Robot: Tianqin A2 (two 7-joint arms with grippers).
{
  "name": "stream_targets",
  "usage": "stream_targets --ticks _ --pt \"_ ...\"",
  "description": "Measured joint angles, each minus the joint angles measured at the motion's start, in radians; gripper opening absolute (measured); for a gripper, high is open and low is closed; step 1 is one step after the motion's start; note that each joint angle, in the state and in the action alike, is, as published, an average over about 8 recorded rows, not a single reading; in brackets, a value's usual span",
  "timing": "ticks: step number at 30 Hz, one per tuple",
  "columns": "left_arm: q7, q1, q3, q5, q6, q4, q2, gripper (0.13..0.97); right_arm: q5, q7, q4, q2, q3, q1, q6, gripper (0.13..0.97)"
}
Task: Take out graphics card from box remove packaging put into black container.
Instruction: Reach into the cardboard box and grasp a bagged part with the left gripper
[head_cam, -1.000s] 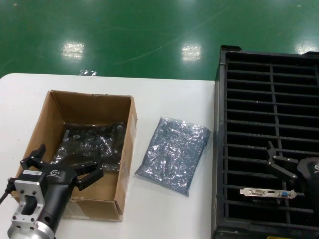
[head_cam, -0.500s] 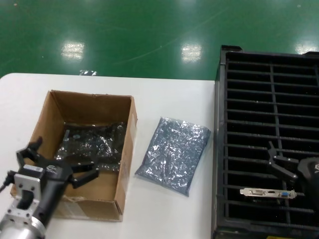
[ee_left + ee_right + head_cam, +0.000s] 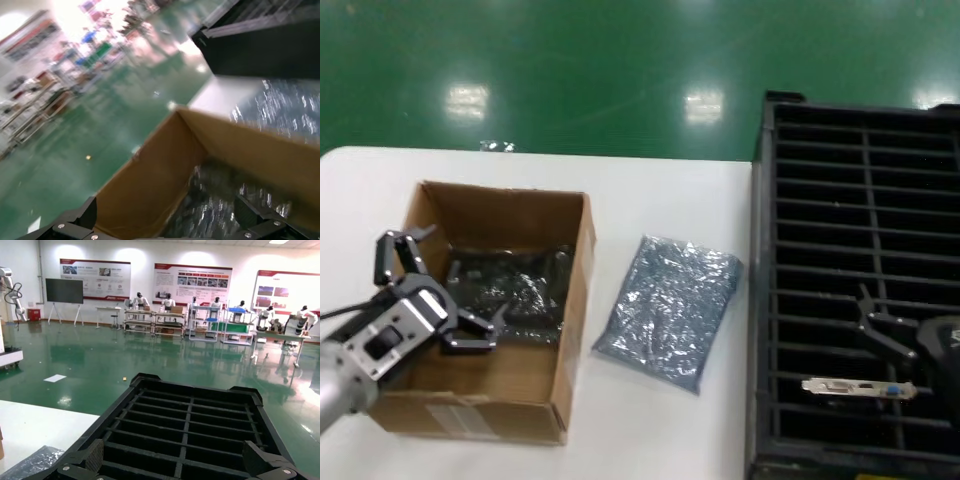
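Observation:
The brown cardboard box (image 3: 575, 290) lies on the white table at the left. Inside it is a dark card in a glossy bag (image 3: 510, 290). My left gripper (image 3: 432, 295) is open and empty, tilted over the box's left part, just above the bagged card. The left wrist view shows the box wall (image 3: 150, 190) and the glossy bag (image 3: 235, 210) between the open fingers. An empty grey-blue bag (image 3: 670, 310) lies flat on the table beside the box. A graphics card's silver bracket (image 3: 860, 388) stands in the black container (image 3: 860, 200). My right gripper (image 3: 880, 330) is open and empty above it.
The black container (image 3: 190, 425) fills the table's right side, with long slot dividers. The empty bag's corner (image 3: 35, 460) shows in the right wrist view beside it. Bare white table (image 3: 650, 420) lies in front of the bag. Green floor lies beyond the table.
My left gripper has moved from the box's near edge farther in over its left part and has tilted. The right arm, the bags and the card have not moved.

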Motion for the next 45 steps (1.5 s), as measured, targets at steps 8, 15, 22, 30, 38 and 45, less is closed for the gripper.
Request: stream_targets --ticks 8,15,22,30,38,45 --pt "0.000 -0.241 0.127 0.257 0.213 0.258 0.045 0.966 0.000 0.000 0.000 0.000 0.000 0.000 0.000 0.966" --pt "0.173 -0.396 0.171 0.403 0.364 0.527 0.170 0.966 0.000 0.000 0.000 0.000 0.000 0.000 0.000 0.966" --pt "0.404 -0.475 0.134 0.409 0.436 0.753 0.290 0.966 0.000 0.000 0.000 0.000 0.000 0.000 0.000 0.966" --pt "0.717 -0.518 0.008 0.343 0.426 0.946 0.409 0.966 0.000 0.000 0.000 0.000 0.000 0.000 0.000 0.966" --pt "0.926 -0.525 -0.111 0.293 0.408 1.000 0.460 0.966 0.000 0.000 0.000 0.000 0.000 0.000 0.000 0.966" --pt "0.883 -0.490 -0.129 0.334 0.404 0.911 0.442 0.966 0.000 0.000 0.000 0.000 0.000 0.000 0.000 0.966"
